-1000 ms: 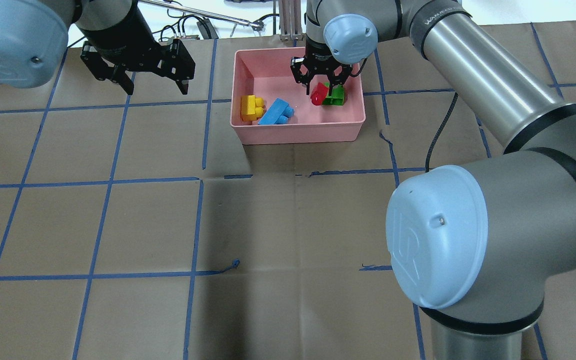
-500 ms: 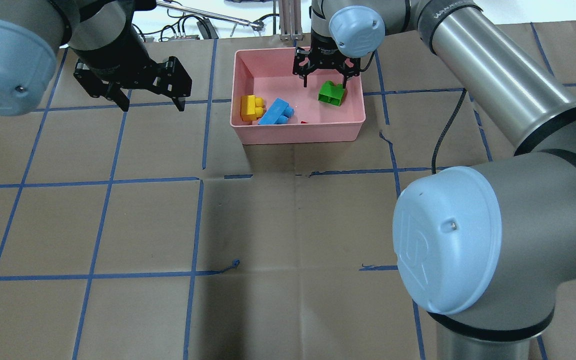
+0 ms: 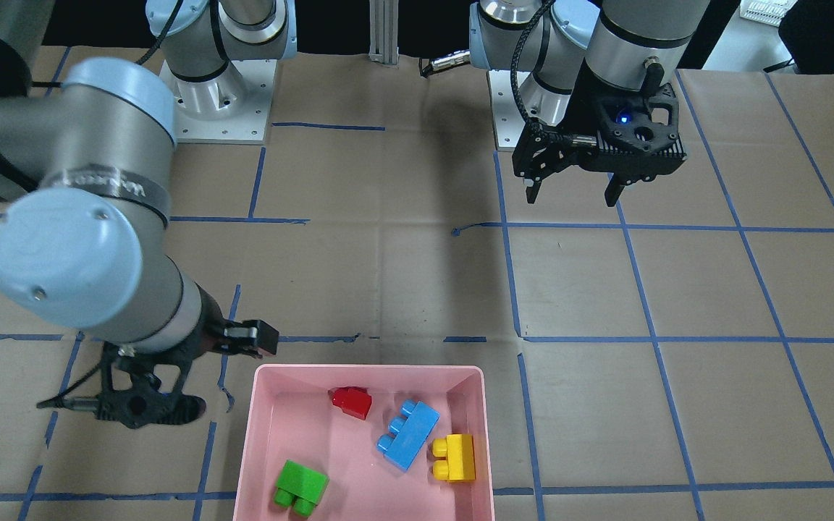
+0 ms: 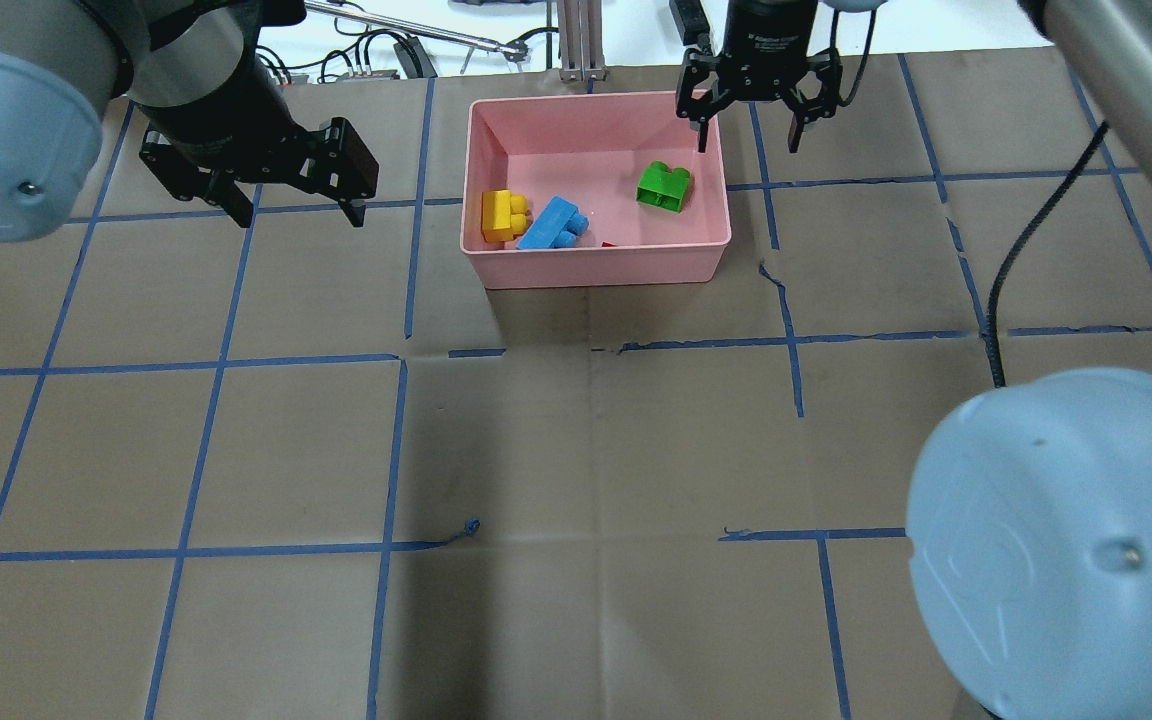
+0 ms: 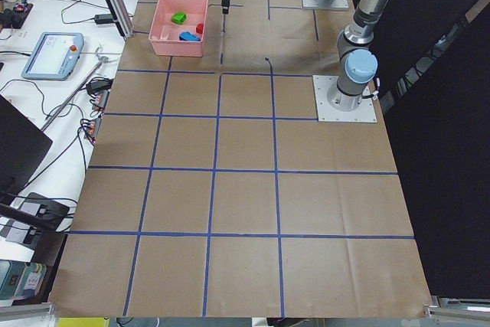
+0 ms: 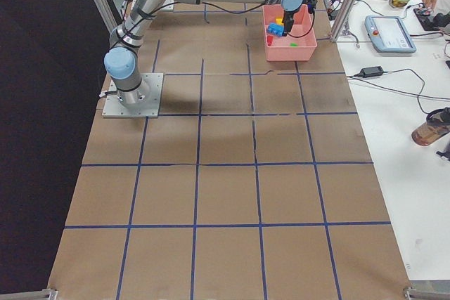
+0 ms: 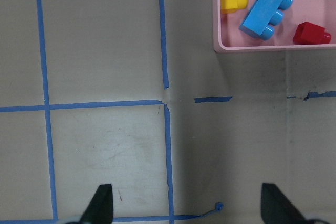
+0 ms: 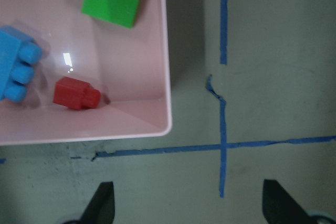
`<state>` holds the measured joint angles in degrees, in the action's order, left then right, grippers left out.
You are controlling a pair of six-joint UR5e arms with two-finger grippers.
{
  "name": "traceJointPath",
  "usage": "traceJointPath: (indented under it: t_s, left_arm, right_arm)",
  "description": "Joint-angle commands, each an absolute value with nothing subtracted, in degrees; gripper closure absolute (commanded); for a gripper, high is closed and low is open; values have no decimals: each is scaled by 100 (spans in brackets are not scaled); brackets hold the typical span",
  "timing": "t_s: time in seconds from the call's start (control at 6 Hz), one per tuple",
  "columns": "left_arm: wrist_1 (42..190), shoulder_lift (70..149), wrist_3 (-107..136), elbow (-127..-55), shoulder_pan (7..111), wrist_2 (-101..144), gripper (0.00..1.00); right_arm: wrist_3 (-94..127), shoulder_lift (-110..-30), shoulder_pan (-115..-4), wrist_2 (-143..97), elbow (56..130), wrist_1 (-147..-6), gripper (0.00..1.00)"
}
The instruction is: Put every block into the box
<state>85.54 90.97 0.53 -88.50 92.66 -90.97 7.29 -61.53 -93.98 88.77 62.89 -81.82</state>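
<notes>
The pink box (image 4: 596,268) stands at the table's far middle. All four blocks lie in it: green (image 4: 664,187), yellow (image 4: 502,215), light-blue (image 4: 551,223) and red (image 4: 608,243), which is mostly hidden behind the near wall. The front-facing view shows the box (image 3: 370,370) with red (image 3: 351,401), blue (image 3: 407,434), yellow (image 3: 453,456) and green (image 3: 300,487) lying apart. My right gripper (image 4: 747,140) is open and empty, raised by the box's near right corner. My left gripper (image 4: 298,215) is open and empty, left of the box above the table.
Blue tape lines grid the brown paper table. An aluminium post (image 4: 576,40) and cables (image 4: 376,50) sit just beyond the far edge behind the box. A teach pendant (image 6: 389,33) lies on the side bench.
My right gripper let go of the red block, which dropped into the box by the near wall. The gripper then rose and moved right. My left gripper drifted slightly back.
</notes>
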Motion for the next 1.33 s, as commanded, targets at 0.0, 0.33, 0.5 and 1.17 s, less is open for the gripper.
traceJointPath:
  t_s: [0.0,0.33,0.5,1.17]
  left_arm:
    - [8552,9097,53,-8851,9255,-9097,1]
    - [8552,9088,53,-8851,9255,-9097,1]
    - [8552,9088,53,-8851,9255,-9097,1]
    - [8552,9088,53,-8859,9255,-9097,1]
  right_arm:
    - [431,-7603,-9045,8851,7743,-7944,2]
    - [422,-9029,-9017,8894,9372,-9081,0]
    - [439,-9096,-9035,9060,9195,-9123,0]
    - [519,-8930,-9053,9062,8851,-8510,0]
